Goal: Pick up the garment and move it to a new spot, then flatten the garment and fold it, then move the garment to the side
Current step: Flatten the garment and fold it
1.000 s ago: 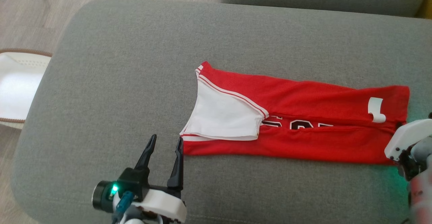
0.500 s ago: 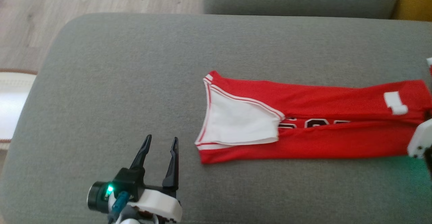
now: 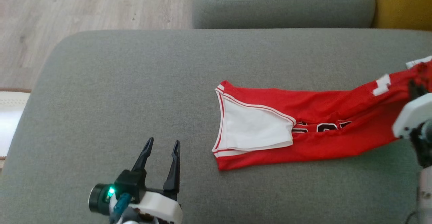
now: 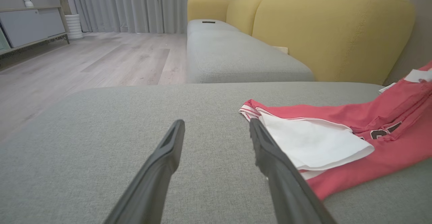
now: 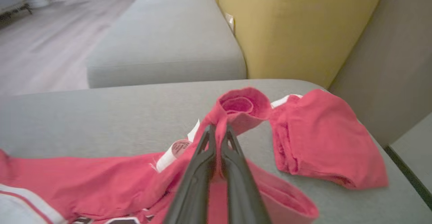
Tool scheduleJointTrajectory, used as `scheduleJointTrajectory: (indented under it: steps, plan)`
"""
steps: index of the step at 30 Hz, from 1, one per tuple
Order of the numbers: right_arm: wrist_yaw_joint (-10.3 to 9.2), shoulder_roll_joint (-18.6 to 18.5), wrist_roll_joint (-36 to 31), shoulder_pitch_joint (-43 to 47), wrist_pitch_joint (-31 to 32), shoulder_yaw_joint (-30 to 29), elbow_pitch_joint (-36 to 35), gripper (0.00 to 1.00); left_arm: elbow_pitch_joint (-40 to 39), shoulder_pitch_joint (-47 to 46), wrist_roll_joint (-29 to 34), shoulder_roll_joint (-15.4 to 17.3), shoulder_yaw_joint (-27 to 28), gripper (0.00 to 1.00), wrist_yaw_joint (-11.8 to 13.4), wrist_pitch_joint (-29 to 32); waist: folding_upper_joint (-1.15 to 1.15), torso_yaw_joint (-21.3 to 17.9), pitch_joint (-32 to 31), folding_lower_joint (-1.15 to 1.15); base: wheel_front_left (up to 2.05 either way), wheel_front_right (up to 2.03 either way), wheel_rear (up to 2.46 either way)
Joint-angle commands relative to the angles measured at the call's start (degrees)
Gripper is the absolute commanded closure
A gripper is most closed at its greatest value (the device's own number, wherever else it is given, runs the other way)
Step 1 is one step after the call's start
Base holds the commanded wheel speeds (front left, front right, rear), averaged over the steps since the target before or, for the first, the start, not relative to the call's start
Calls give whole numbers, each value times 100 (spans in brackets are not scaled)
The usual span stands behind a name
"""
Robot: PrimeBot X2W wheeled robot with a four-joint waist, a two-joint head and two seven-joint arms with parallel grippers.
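Observation:
The garment [image 3: 320, 143] is a red jersey with white trim and a white panel, folded into a long strip on the grey cushion [image 3: 135, 82]. Its left part lies flat; its right end rises off the cushion. My right gripper [image 5: 220, 129] is shut on a pinched fold of that raised end, and its white wrist [image 3: 410, 119] sits at the head view's right edge. My left gripper [image 3: 163, 142] stands open over bare cushion, a short way left of the garment's near left corner [image 4: 317, 187]. Nothing lies between the left gripper's fingers [image 4: 168, 149].
A second red cloth bundle [image 5: 324, 139] lies just right of the held fold; I cannot tell whether it joins the garment. A yellow sofa back [image 4: 330, 31] and another grey seat [image 3: 283, 4] stand behind. Wood floor [image 3: 84, 4] lies beyond the cushion's left edge.
The camera has shifted. My right gripper has lifted the garment's right end and drawn the garment to the right and farther away, widening the gap to the open left gripper.

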Motion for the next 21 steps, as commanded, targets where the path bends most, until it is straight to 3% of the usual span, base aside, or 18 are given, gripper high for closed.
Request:
scheduleJointTrajectory:
  steps: [1,6,10,21]
  plan:
    - [37,69,68,-38,66,191,-494,100,-155,-68,14,-42,199,0,-13,-70,0,57,-87,0,0,0,0]
    - [37,660,275,243,295,526,-1176,100,-138,-12,38,-43,238,0,-31,-70,0,202,-188,0,0,0,0]
    - [37,869,462,387,327,881,-1356,100,-120,-11,50,-43,206,0,-66,-70,0,357,-214,0,0,0,0]
    - [37,921,1388,242,-20,2014,-562,100,-45,-47,44,-43,89,0,-90,-70,0,853,-249,0,0,0,0]
